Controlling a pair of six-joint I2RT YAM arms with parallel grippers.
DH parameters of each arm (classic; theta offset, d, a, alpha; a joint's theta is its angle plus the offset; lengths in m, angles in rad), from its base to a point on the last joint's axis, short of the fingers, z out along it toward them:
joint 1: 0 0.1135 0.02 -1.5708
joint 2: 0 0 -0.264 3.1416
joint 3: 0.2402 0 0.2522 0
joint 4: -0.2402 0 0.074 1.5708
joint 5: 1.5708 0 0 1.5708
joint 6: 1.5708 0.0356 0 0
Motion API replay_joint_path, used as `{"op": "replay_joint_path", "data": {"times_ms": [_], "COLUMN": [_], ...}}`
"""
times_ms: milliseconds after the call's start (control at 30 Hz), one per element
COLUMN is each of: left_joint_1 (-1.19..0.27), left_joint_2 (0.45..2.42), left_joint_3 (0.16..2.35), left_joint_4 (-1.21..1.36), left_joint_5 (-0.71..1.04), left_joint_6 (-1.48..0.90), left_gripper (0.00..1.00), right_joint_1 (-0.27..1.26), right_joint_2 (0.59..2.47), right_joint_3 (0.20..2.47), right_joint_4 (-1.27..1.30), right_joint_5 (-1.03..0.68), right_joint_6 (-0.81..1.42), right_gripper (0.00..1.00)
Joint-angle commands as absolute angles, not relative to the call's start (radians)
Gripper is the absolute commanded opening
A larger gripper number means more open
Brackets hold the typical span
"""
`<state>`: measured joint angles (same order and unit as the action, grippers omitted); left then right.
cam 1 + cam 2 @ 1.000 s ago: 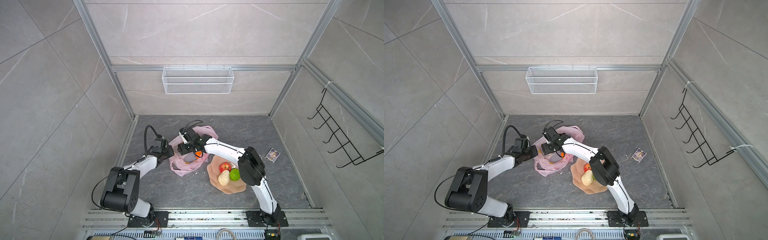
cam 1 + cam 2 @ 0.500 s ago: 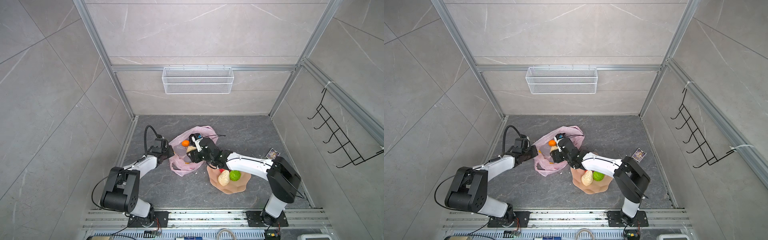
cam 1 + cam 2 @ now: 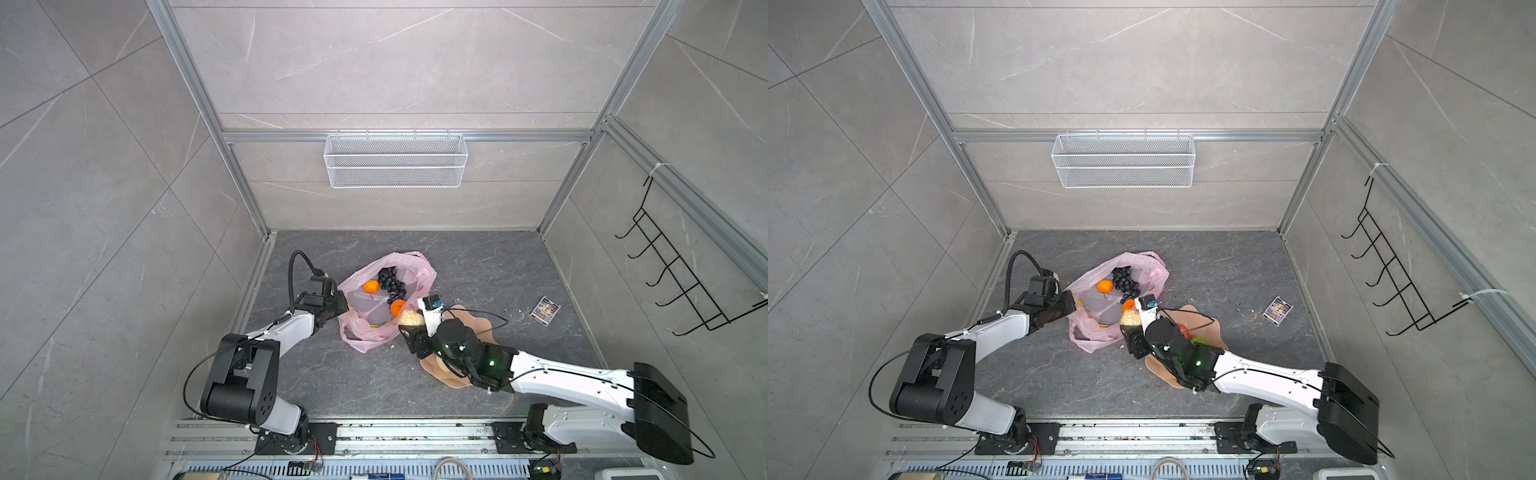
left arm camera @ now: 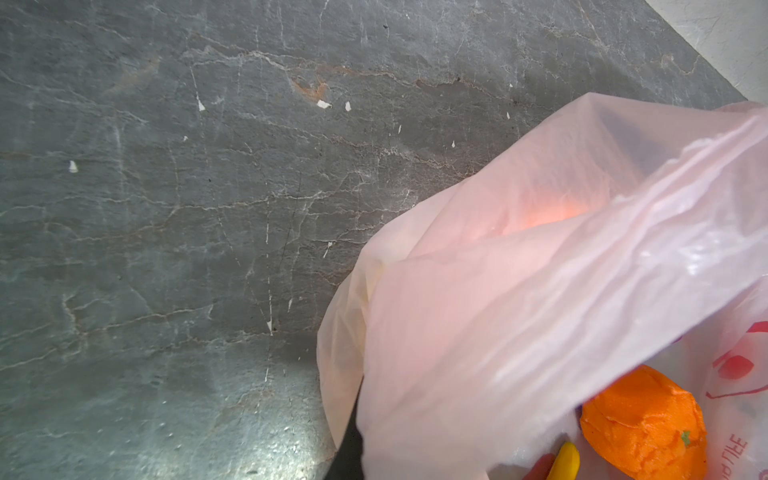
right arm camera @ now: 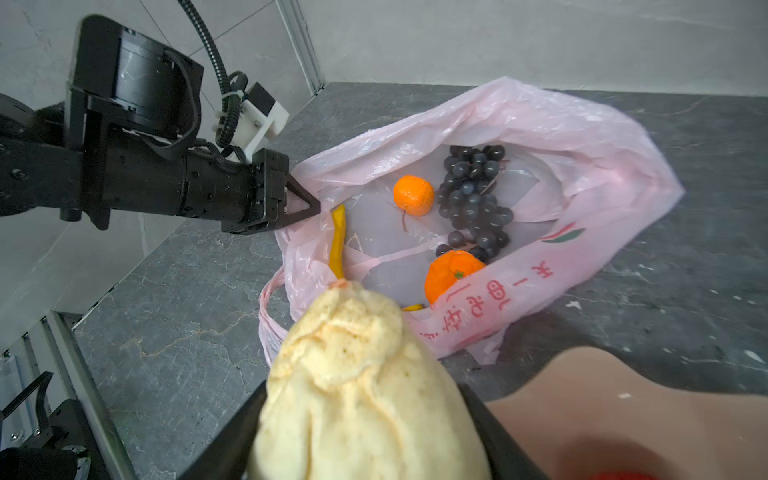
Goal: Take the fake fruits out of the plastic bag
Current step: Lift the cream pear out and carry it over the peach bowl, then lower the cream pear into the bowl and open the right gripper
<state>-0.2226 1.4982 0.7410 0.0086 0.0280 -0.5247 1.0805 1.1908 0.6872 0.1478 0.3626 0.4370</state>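
We see the left hand (image 3: 340,305) pinched shut on the rim of the pink plastic bag (image 3: 422,270), which lies open on the grey tabletop (image 3: 478,266). Inside it: grape bunch (image 3: 390,280), 2 oranges (image 5: 413,195), banana (image 5: 338,237). The right hand (image 3: 409,329), jaws approx. half apart, grips a beige lumpy fruit (image 3: 410,318), held betw. the bag & the peach dish (image 3: 451,377).

The table (image 3: 478,266) has a dark grey top with pale veins, like stone. A pink plastic bag (image 3: 415,266) lies on it left of the middle, open and crumpled. Just beside the bag, nearer the front, lies a peach dish (image 3: 451,376). Well apart, toward the right edge, lies a small printed card (image 3: 545,309), perhaps a packet. Small white crumbs (image 4: 323,104) are scattered around.
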Motion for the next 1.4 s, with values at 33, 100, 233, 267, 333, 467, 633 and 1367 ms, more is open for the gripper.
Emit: {"op": "replay_joint_path", "data": {"times_ms": [33,100,233,267,333,467,633,1367], "left_joint_1": [-0.222,-0.222,-0.222,-0.222,-0.222,-0.222,-0.222,-0.221], "left_joint_2": [1.497,1.498,1.503,1.504,1.508,1.511,1.506,1.506], "left_joint_3": [0.752,0.752,0.752,0.752,0.753,0.753,0.753,0.753], "left_joint_4": [0.034,0.034,0.035,0.034,0.034,0.035,0.034,0.029], "left_joint_5": [0.019,0.017,0.017,0.017,0.018,0.015,0.015,0.006], "left_joint_6": [-0.532,-0.531,-0.531,-0.529,-0.53,-0.531,-0.529,-0.524], "left_gripper": [0.0,0.0,0.0,0.0,0.0,0.0,0.0,0.0], "right_joint_1": [1.118,1.133,1.163,1.163,1.164,1.164,1.164,1.205], "right_joint_2": [1.059,1.004,0.902,0.883,0.847,0.807,0.768,0.717], "right_joint_3": [0.605,0.577,0.52,0.501,0.47,0.437,0.38,0.211], "right_joint_4": [0.035,-0.016,-0.106,-0.11,-0.136,-0.183,-0.232,-0.169], "right_joint_5": [0.559,0.599,0.674,0.678,0.698,0.723,0.767,0.81], "right_joint_6": [0.535,0.575,0.657,0.669,0.703,0.751,0.816,0.937], "right_gripper": [0.62,0.62,0.62,0.62,0.62,0.62,0.63,0.63]}}
